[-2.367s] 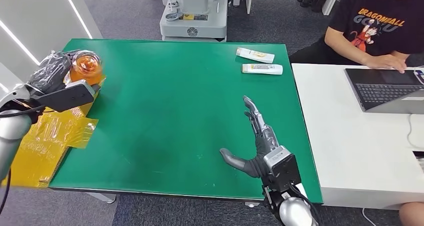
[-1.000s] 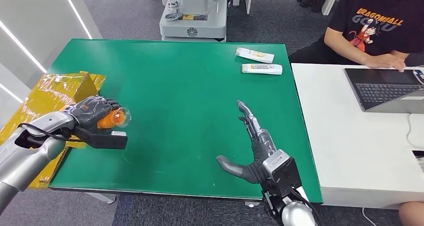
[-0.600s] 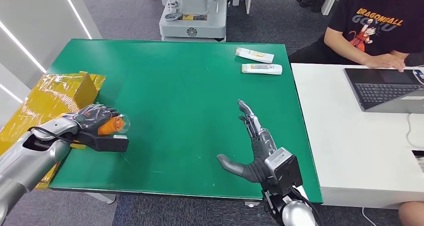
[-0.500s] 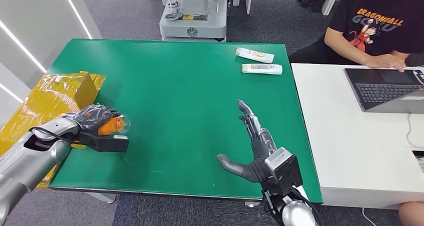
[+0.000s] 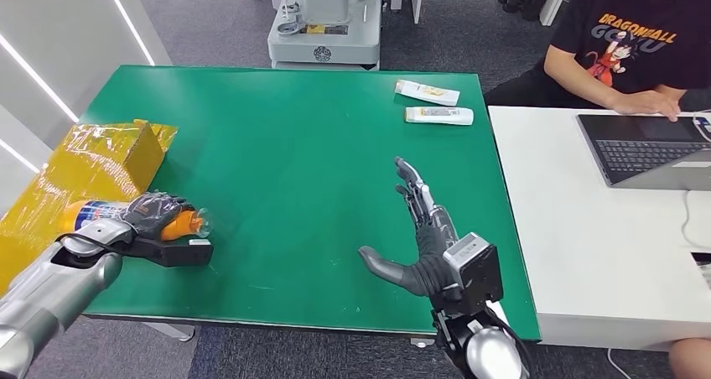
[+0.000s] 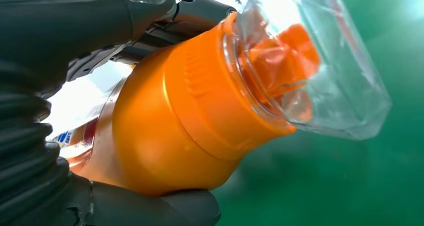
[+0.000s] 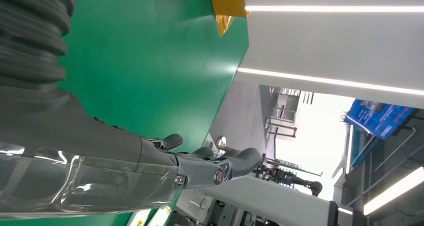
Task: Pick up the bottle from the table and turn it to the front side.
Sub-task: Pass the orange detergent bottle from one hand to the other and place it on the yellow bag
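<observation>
My left hand [image 5: 151,214] grips an orange bottle [image 5: 178,224] with a clear cap, holding it on its side low over the green table [image 5: 285,144] near the front left corner, cap pointing right. Up close in the left wrist view, the bottle [image 6: 175,116] shows its orange shoulder and clear cap [image 6: 330,81], with my left hand [image 6: 75,46] wrapped around the body. My right hand [image 5: 419,236] hovers over the table's front right area, flat with fingers stretched out and thumb apart, holding nothing. In the right wrist view, the right hand [image 7: 150,166] extends over the green surface.
A yellow wrapped box [image 5: 92,165] sits at the table's left edge beside my left arm. Two white tubes [image 5: 436,102] lie at the far right of the table. A person sits at a white desk [image 5: 604,236] on the right with a laptop [image 5: 646,148].
My left hand has carried the bottle from up by the yellow box down and toward the table's front left, lowering it close to the surface. The right hand barely shifted.
</observation>
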`<state>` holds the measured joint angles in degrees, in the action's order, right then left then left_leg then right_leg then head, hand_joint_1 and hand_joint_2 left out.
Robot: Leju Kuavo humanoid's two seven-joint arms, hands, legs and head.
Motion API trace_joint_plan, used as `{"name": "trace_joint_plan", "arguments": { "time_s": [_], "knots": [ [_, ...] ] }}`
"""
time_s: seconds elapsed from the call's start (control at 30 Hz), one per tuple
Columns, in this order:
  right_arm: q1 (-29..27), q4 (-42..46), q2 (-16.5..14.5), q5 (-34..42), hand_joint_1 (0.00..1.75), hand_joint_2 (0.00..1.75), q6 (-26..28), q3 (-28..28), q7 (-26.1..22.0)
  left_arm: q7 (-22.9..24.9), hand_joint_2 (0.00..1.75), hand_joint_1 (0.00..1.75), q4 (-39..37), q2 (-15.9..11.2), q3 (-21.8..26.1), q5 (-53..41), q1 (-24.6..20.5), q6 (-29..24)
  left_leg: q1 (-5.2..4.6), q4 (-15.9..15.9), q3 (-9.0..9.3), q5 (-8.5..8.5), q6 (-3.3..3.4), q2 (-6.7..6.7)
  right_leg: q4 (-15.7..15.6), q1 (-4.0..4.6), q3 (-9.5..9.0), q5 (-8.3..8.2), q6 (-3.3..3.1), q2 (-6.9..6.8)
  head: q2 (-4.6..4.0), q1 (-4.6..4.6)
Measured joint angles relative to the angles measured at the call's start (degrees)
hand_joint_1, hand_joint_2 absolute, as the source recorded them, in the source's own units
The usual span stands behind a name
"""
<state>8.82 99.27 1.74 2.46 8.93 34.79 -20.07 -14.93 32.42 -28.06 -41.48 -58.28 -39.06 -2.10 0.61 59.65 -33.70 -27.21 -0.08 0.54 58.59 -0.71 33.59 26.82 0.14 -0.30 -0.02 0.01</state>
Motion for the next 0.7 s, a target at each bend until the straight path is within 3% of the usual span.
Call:
{"name": "trace_joint_plan", "arguments": {
  "time_s": [0.1,0.13,0.23,0.27,0.7],
  "knots": [
    [0.3,-0.4,-0.2,0.4,0.00,1.75,-0.5,0.0,0.1,-0.3,1.75,1.71,-1.0,0.0,0.1,0.0,0.4,0.4,0.00,0.0,0.00,0.00,0.00,0.01,0.0,0.00,0.00,0.00,0.00,0.00,0.00,-0.01],
    [0.5,-0.6,-0.3,0.5,0.00,1.75,-0.6,0.1,0.1,-0.5,1.75,1.36,-1.2,0.0,0.1,0.0,0.5,0.5,0.00,0.0,0.00,0.00,0.00,0.00,0.0,0.00,0.00,0.00,0.00,0.00,0.00,0.00],
    [0.9,-1.0,-0.5,0.6,0.00,1.75,-0.6,0.1,0.2,-1.0,1.75,0.08,-1.7,0.0,0.4,0.0,0.6,1.1,0.00,0.0,0.01,0.00,0.00,-0.03,0.0,0.00,-0.01,0.00,0.00,-0.02,0.00,0.00],
    [1.0,-1.0,-0.5,0.6,0.00,1.75,-0.6,0.1,0.2,-1.2,1.75,0.00,-1.9,0.0,0.5,0.0,0.5,1.5,-0.01,0.0,0.02,0.01,-0.01,-0.04,0.0,0.00,-0.02,0.00,0.00,-0.03,0.00,-0.01],
    [1.1,-1.2,-0.6,1.2,0.00,1.75,-0.4,0.1,0.1,-1.5,1.75,0.00,-2.7,0.3,1.6,-0.3,-0.1,4.1,-0.01,0.0,0.09,0.05,-0.08,-0.02,0.1,0.00,-0.03,-0.04,-0.06,-0.02,0.00,-0.01]
  ]
}}
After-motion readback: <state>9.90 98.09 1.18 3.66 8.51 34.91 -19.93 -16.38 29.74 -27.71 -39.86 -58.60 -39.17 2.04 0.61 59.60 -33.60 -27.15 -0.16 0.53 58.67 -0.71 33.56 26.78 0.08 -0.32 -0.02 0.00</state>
